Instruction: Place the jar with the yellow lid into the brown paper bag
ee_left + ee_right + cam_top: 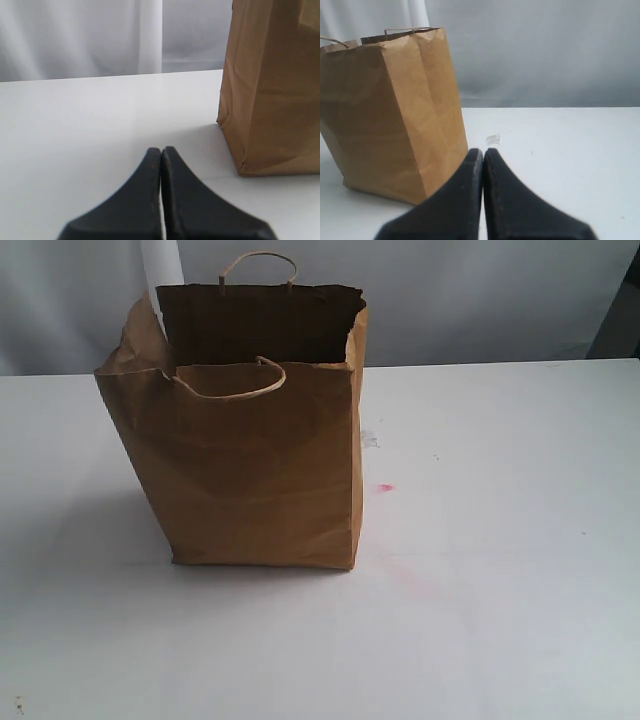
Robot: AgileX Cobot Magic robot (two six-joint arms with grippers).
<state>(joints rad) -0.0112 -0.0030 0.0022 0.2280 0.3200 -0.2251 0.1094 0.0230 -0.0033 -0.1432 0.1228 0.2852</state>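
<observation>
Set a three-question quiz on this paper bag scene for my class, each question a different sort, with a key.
1. True or false: the paper bag lies flat on its side.
2. Multiple choice: in both wrist views the jaws are A) wide open, B) shut with nothing between them, C) shut on a jar.
3. Short answer: what colour is the small stain on the table, right of the bag in the exterior view?
Key: 1 false, it stands upright. 2 B. 3 pink.

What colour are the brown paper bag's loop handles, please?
Pale tan twisted-cord handles, clearest in the exterior view.
</observation>
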